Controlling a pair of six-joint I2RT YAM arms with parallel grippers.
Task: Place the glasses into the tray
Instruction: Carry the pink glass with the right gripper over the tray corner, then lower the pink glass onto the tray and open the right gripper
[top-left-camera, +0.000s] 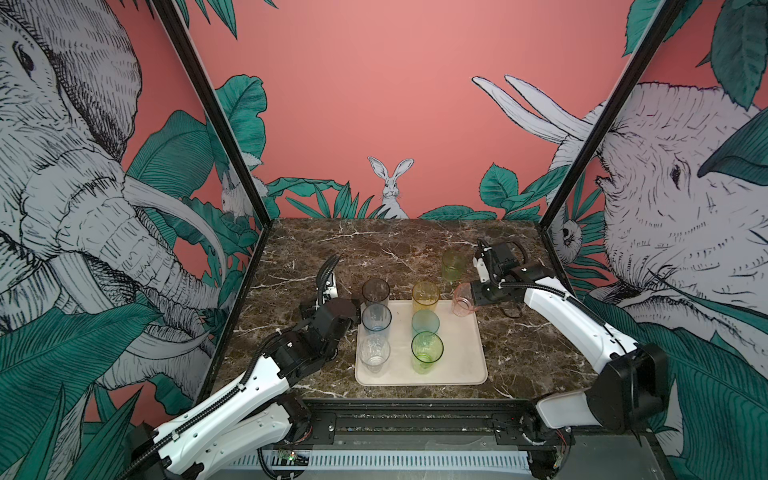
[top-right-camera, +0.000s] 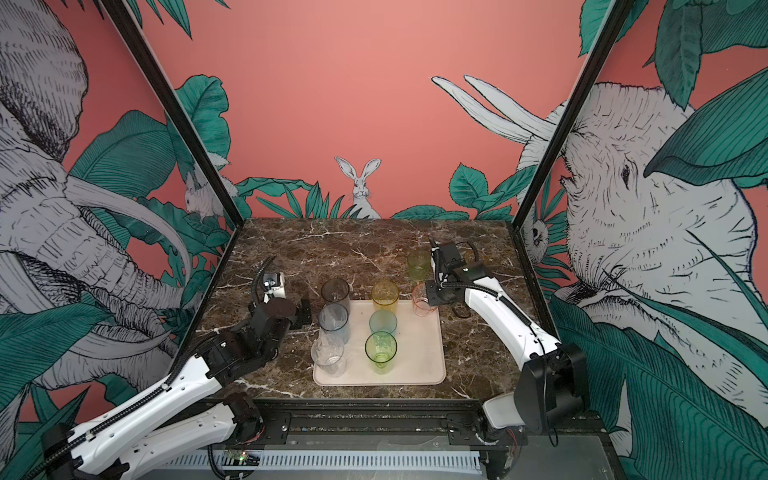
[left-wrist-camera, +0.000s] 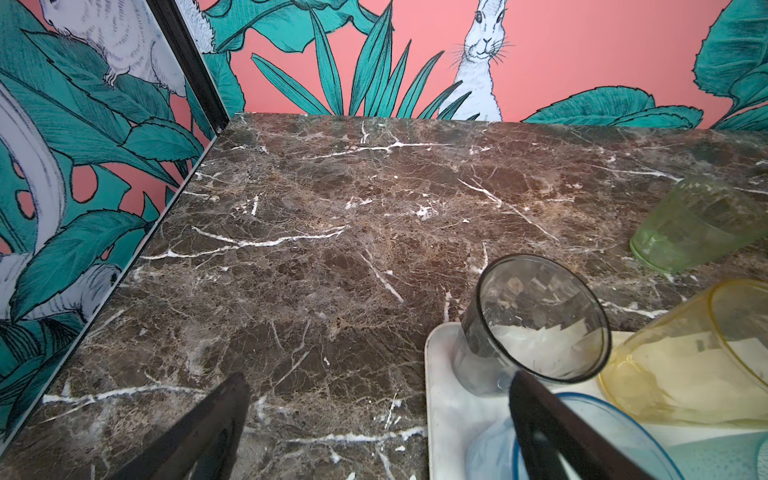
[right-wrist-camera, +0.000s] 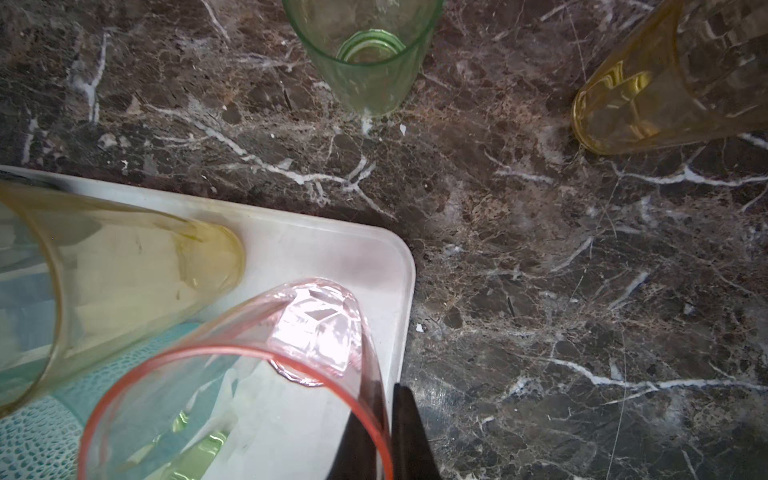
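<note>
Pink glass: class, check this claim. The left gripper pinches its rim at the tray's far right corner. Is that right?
Not quite: the right gripper, not the left, pinches the pink glass by its rim at the tray's far right corner, as the right wrist view shows.

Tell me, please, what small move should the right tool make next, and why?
Probably lower the pink glass straight down. The right tool is shut on its rim, and its base seems to hang over a bare corner of the tray.
</note>
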